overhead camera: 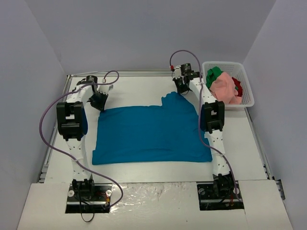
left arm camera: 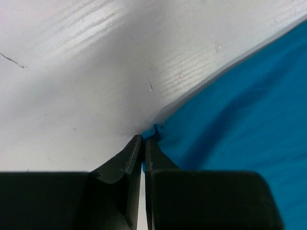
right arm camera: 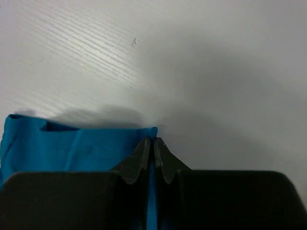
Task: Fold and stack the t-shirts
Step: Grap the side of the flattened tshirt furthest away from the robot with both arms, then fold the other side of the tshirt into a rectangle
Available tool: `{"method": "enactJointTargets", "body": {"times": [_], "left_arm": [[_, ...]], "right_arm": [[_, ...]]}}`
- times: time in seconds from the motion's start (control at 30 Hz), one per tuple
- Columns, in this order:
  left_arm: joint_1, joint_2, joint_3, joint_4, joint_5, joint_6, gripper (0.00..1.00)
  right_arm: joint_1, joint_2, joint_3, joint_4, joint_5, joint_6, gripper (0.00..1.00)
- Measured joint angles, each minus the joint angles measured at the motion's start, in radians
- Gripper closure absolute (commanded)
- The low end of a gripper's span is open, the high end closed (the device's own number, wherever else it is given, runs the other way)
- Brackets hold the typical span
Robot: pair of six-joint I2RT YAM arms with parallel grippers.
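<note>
The teal-blue t-shirt [overhead camera: 151, 134] lies spread flat on the white table. My left gripper [overhead camera: 99, 103] is shut on the shirt's far left corner; in the left wrist view the cloth [left arm camera: 240, 110] bunches between the black fingertips [left arm camera: 136, 146]. My right gripper [overhead camera: 181, 87] is shut on the shirt's far right corner, with a strip of cloth [right arm camera: 76, 146] pinched between its fingertips [right arm camera: 144, 148]. The pink [overhead camera: 224, 88], green [overhead camera: 214, 74] and red [overhead camera: 237, 85] t-shirts lie crumpled in the basket.
A white plastic mesh basket [overhead camera: 247, 81] stands at the far right of the table. Grey walls close in the table on three sides. Cables loop off both arms near the far edge.
</note>
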Motion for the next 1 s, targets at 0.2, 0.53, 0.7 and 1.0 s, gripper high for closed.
{"method": "enactJointTargets", "body": {"times": [0.2, 0.53, 0.7, 1.0], "left_arm": [[-0.008, -0.041, 0.000, -0.027, -0.008, -0.003, 0.98], [-0.015, -0.145, -0.014, -0.029, -0.007, -0.003, 0.98], [-0.015, -0.217, -0.085, -0.030, -0.006, -0.002, 0.98], [-0.015, -0.338, -0.198, -0.022, 0.015, -0.002, 0.98]], "right_arm": [[-0.010, -0.088, -0.037, -0.028, 0.022, -0.014, 1.00], [-0.015, -0.268, -0.141, -0.034, 0.017, -0.019, 1.00], [-0.015, -0.379, -0.281, -0.044, -0.002, -0.026, 1.00], [-0.016, -0.589, -0.497, -0.069, -0.031, -0.036, 1.00]]}}
